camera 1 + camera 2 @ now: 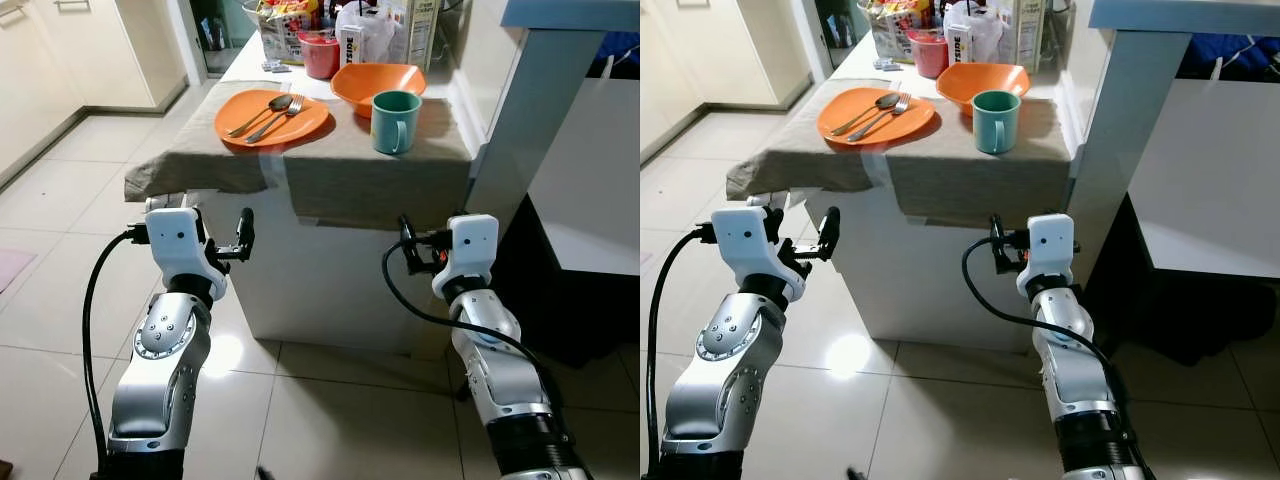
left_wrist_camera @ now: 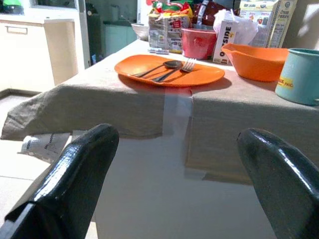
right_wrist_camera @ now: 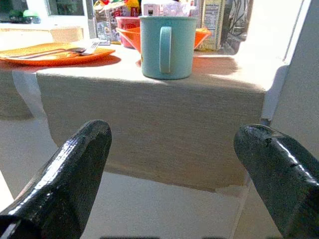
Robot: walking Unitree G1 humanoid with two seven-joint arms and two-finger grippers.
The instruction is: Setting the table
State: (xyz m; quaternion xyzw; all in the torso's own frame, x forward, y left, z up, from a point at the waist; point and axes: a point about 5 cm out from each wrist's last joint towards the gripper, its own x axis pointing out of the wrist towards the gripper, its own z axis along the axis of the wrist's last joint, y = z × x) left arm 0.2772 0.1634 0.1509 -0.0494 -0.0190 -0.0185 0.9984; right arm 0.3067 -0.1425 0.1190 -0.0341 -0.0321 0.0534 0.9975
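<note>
Both hands hang wide open and empty in front of the cloth-covered table point(image 1: 200, 165), left hand point(image 1: 243, 240), right hand point(image 1: 405, 245), facing it, probably readying a reach; the orange plate point(image 1: 305, 125) carries a steel spoon point(image 1: 262, 113) and fork point(image 1: 280, 116), the teal mug point(image 1: 395, 122) just beside the orange bowl point(image 1: 378, 85).

Head eyes look down at the table point(image 1: 300, 160); both low wrist cameras face its front edge.

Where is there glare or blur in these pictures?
Left eye view: bright glare on the floor tiles beneath the table. Right wrist view: sunlight washes out the tablecloth beside the teal mug. Left wrist view: the open left pincer looks soft, out of focus.
</note>
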